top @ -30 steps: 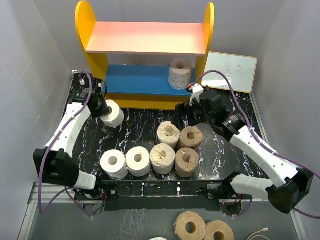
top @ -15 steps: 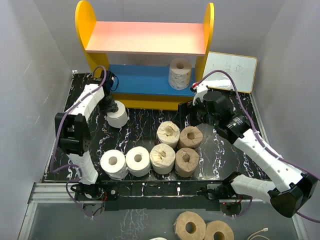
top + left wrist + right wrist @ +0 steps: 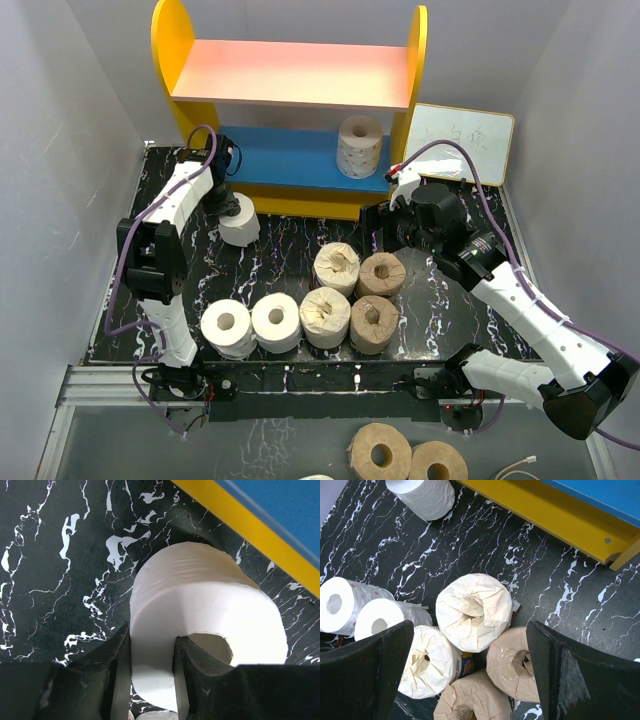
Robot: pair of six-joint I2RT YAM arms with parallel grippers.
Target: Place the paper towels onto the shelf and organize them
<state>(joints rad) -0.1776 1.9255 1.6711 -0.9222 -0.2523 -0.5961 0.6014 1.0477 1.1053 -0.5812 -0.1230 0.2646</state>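
One wrapped roll [image 3: 360,146] was set on the shelf [image 3: 280,157], a white roll [image 3: 200,610] was clamped by the left gripper [image 3: 152,655] just before the shelf, six rolls [image 3: 325,315] were left unplaced, and the right gripper [image 3: 470,625] was held spread.

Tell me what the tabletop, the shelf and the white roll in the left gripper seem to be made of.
Tabletop: black marble-look surface, white veins, slight sheen; possibly printed film.
Shelf: painted board, probably wood or plastic; matte yellow, pink and blue faces.
White roll: soft tissue paper, matte; fine layered ridges on its side.
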